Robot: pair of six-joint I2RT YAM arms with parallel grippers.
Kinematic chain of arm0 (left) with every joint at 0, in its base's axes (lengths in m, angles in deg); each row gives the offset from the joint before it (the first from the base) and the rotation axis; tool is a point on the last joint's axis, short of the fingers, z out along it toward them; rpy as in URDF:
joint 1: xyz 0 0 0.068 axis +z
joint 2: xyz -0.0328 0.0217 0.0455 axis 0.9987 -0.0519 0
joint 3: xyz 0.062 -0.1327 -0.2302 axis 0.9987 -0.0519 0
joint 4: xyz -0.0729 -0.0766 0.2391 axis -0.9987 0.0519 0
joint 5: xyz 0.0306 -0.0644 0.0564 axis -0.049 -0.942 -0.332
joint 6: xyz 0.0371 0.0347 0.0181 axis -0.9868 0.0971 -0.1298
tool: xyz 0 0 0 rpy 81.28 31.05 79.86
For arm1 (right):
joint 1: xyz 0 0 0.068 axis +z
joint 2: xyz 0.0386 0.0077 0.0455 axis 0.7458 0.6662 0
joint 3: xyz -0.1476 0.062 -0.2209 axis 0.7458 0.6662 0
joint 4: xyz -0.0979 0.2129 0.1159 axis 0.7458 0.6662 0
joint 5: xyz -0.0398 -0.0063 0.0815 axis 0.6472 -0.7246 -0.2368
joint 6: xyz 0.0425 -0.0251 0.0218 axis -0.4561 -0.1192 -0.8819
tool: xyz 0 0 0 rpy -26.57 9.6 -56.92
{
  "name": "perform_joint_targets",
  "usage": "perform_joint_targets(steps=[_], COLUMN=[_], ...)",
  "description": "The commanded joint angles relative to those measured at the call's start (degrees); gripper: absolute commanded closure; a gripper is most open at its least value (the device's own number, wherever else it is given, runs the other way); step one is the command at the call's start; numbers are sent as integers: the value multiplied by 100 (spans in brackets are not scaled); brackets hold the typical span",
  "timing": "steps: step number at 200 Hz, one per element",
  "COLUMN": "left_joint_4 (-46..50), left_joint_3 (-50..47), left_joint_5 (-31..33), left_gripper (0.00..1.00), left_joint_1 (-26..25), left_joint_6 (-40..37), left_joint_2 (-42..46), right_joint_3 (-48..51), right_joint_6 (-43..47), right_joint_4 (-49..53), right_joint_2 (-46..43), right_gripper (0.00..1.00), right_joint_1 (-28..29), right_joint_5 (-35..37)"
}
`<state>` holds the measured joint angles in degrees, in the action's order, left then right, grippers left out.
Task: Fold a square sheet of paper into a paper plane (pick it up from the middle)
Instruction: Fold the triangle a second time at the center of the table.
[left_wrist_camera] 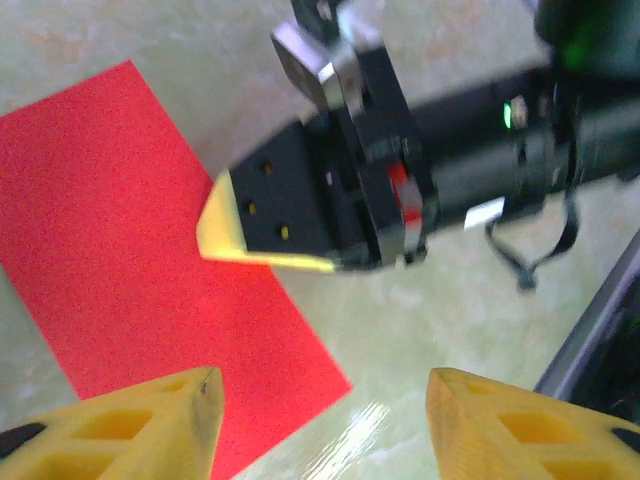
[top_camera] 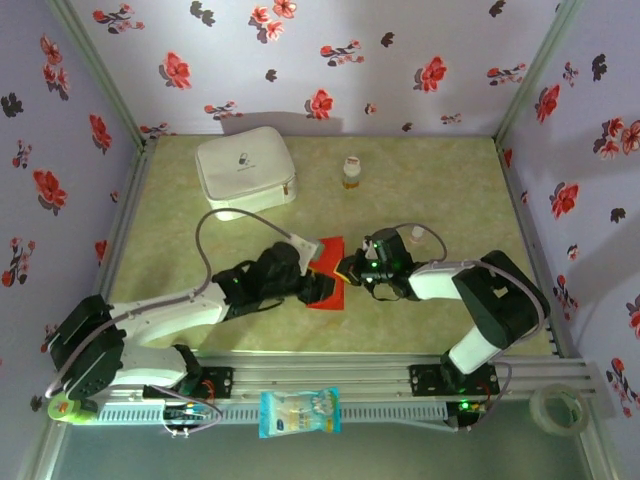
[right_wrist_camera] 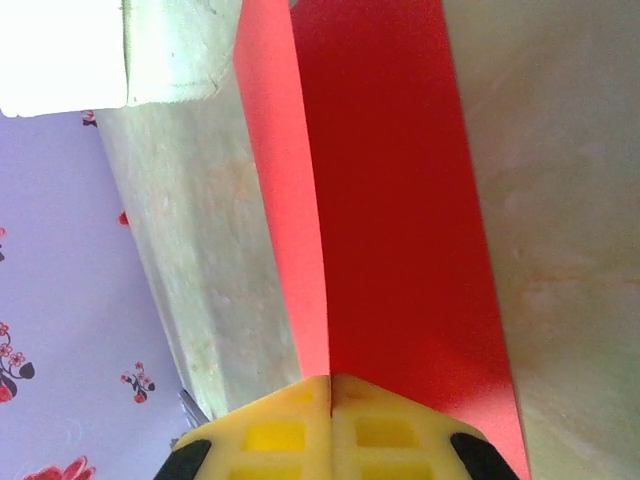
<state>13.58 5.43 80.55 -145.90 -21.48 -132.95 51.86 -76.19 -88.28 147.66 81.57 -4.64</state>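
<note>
The square sheet of paper (top_camera: 328, 268) is bright red and shows mid-table as a narrow oblong. In the left wrist view the paper (left_wrist_camera: 130, 250) is folded and raised off the green surface. My left gripper (top_camera: 312, 287) hovers at its near left side, and in its own view the gripper (left_wrist_camera: 322, 400) is open with nothing between the yellow fingertips (left_wrist_camera: 190, 400). My right gripper (top_camera: 350, 270) reaches in from the right, its yellow tip (left_wrist_camera: 213, 232) at the paper's edge. In the right wrist view the gripper (right_wrist_camera: 330, 385) is shut on the paper (right_wrist_camera: 400, 200), where a crease runs into the jaws.
A white zip case (top_camera: 245, 168) stands at the back left, also in the right wrist view (right_wrist_camera: 60, 50). A small bottle (top_camera: 351, 172) sits behind the paper. A blue-and-white snack packet (top_camera: 299, 412) lies on the front rail, a tape roll (top_camera: 558, 405) at the far right.
</note>
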Motion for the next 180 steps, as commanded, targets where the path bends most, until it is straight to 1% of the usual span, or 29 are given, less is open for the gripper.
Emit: perform_joint_targets(steps=[1, 27, 56, 81, 105, 146, 180], left_joint_4=[287, 708, 1235, 1342, 1385, 1534, 1468], left_joint_3=[-58, 225, 730, 1039, 1214, 1450, 1512], left_joint_5=[1177, 1535, 1946, 2105, 2307, 2593, 2716], left_gripper=[40, 35, 32, 31, 30, 34, 44], left_joint_1=[-417, -905, -1344, -1539, -1591, -1603, -1610], left_joint_6=[-672, -983, -1387, -1490, -1569, -1769, -1781], left_joint_2=[14, -349, -1044, -1475, -1780, -2173, -2241], right_joint_3=[-94, -133, -151, -150, -147, -131, -107], right_joint_6=[-116, -112, -101, -95, -99, -95, -84], right_joint_4=[206, 291, 337, 340, 354, 350, 361], right_joint_2=[-129, -153, -138, -143, -143, -159, -170], right_gripper=[96, 96, 95, 95, 95, 95, 94], right_joint_1=[-38, -38, -38, -38, -38, -35, -34], right_joint_5=[144, 128, 137, 138, 148, 139, 139])
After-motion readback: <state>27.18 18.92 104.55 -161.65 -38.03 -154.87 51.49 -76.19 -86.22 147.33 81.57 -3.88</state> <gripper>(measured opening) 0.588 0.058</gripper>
